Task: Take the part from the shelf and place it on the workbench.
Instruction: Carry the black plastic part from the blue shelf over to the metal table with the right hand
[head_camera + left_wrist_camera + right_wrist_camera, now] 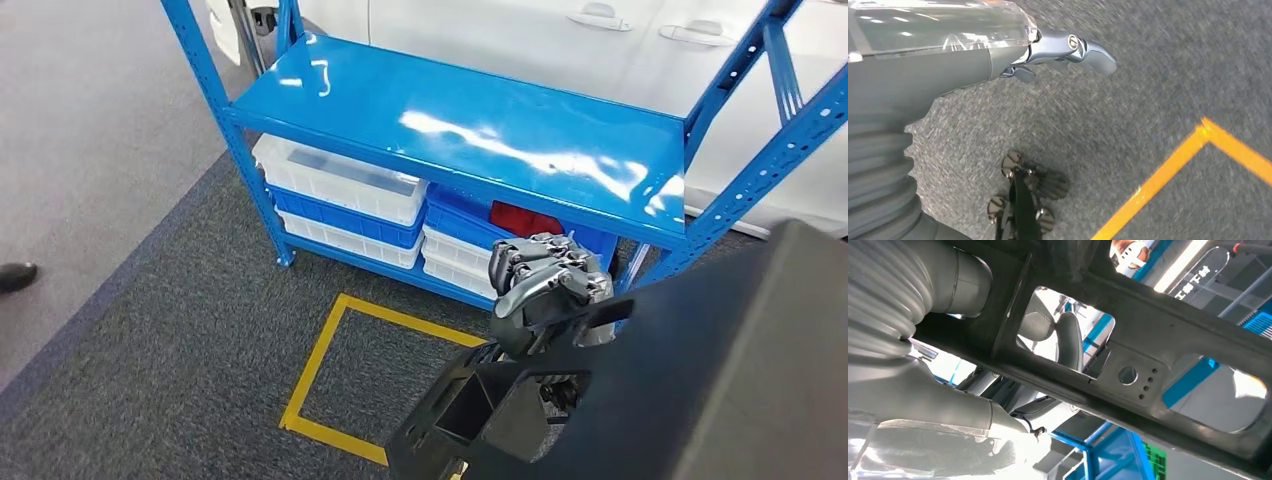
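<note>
A large black plastic part with square cut-outs fills the lower right of the head view, in front of the blue shelf. My right hand grips its upper edge, fingers curled over the rim. In the right wrist view the part crosses the picture as a dark frame with openings, with fingers of my right hand showing behind it. My left hand hangs over the grey carpet, holding nothing, a finger stretched out.
The lower shelf level carries white bins, blue bins and a red item. A yellow tape square marks the carpet before the shelf. A white car stands behind. A person's shoe is at the far left.
</note>
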### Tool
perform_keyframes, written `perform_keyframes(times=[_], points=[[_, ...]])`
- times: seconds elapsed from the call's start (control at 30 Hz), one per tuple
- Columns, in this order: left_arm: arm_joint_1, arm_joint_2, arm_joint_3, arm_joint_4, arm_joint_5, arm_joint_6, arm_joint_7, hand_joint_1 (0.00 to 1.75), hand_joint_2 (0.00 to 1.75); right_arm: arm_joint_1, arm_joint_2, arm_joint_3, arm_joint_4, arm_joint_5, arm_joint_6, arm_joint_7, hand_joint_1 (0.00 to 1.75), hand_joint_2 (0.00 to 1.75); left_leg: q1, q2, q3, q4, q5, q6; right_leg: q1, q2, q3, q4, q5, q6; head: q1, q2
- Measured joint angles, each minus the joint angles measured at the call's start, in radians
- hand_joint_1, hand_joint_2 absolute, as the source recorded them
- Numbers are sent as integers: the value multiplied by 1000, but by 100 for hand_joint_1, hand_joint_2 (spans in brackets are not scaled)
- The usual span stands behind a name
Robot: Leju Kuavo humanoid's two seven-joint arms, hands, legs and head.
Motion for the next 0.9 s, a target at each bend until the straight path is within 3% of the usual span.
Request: perform_keyframes(times=[0.07,0.1,0.17,0.23,0.3,0.33,0.4,0.43,0.5,0.57,0.6,0.67,0.73,0.77,0.8,0.83,0.9], points=[[1,6,0,-1,-3,0,-1,0,175,2,-3,0,-5,-9,1,-12,171,175,5,-25,-5,-9,8,-14,0,-21,9,-26,8,-2,0,0],[2,7,0,-1,-4,-1,-2,0,175,2,-3,-1,-7,-12,3,-18,171,175,1,-19,-6,-9,6,-18,-3,-37,21,-47,11,-1,0,0],[3,11,0,-1,-7,-5,-4,0,175,4,-5,-1,-16,-20,6,-26,171,175,-7,34,-31,43,-29,-26,-13,-73,48,-94,18,4,0,0],[0,12,0,0,-9,-11,-7,0,175,9,-7,-2,-23,-29,9,-28,171,175,-3,92,-91,169,-90,-37,-14,-105,53,-101,19,9,0,0],[0,13,0,0,-9,-14,-9,0,175,13,-9,-2,-26,-36,11,-28,171,175,4,108,-130,253,-112,-48,-15,-136,50,-93,13,15,0,0],[1,14,0,0,-9,-16,-10,0,175,15,-9,-2,-28,-40,13,-28,171,175,7,112,-123,241,-96,-53,-16,-149,49,-86,8,19,0,0],[3,17,0,-1,-9,-18,-16,0,175,16,-10,-2,-34,-48,21,-28,171,175,10,137,-53,115,-37,-59,-19,-174,48,-70,-4,29,0,0],[2,18,0,-1,-8,-18,-20,0,175,16,-11,-3,-39,-52,26,-28,171,175,8,151,-19,53,-16,-55,-18,-184,46,-60,-11,35,0,0],[0,20,0,-1,-3,-19,-28,0,175,18,-11,-5,-49,-61,38,-28,171,175,2,163,11,-5,-4,-37,-14,-199,43,-45,-20,47,0,0],[2,21,2,-1,1,-18,-32,0,175,21,-10,-8,-56,-73,52,-28,171,175,-1,143,6,-2,-3,-16,-13,-212,43,-41,-22,57,0,0],[4,21,3,-1,2,-18,-33,0,175,22,-10,-10,-58,-79,59,-28,171,175,-1,135,3,-3,0,-10,-16,-206,42,-36,-28,62,0,0],[4,22,5,-1,3,-17,-34,0,175,24,-8,-17,-62,-87,71,-28,171,175,2,119,-1,-6,7,3,-22,-165,20,18,-72,70,0,0],[2,22,6,-1,7,-17,-35,0,175,28,-7,-25,-64,-92,79,-28,171,175,1,100,-10,-6,13,10,-24,-119,-40,154,-149,73,0,0],[1,22,8,-1,9,-17,-35,0,175,31,-6,-27,-65,-94,82,-28,171,175,0,89,-14,-5,16,12,-24,-112,-71,224,-178,73,0,0],[1,22,10,-1,11,-18,-35,0,175,32,-5,-28,-65,-96,84,-28,171,175,-2,77,-18,-5,19,13,-23,-109,-91,266,-188,71,0,0],[2,22,13,-1,13,-18,-35,0,175,34,-4,-29,-65,-96,86,-28,171,175,-4,64,-20,-5,21,13,-23,-108,-90,267,-177,67,0,0],[2,21,20,-1,16,-18,-35,0,175,34,-2,-31,-65,-97,92,-28,171,175,-7,35,-21,-4,25,10,-21,-90,-34,155,-106,53,0,0]])
